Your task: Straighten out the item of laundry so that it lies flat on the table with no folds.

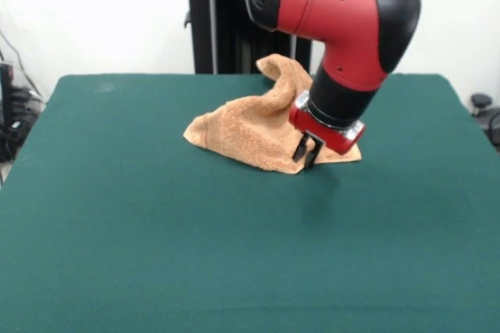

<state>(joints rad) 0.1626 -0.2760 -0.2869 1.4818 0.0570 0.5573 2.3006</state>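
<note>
Towel: I see the crumpled orange-tan terry-cloth towel (258, 126) at frame centre on the dark green felt tabletop (156, 231), peak raised at upper right.
End effector (305, 151): black fingers close together at the towel's lower-right edge; whether they pinch cloth, I cannot tell.
Key relation: most of the cloth lies left of it.

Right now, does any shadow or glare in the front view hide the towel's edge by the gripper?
Front view: no glare; only a soft shadow on the table under the gripper; the towel is evenly lit, its nearest edge sharp.
</note>
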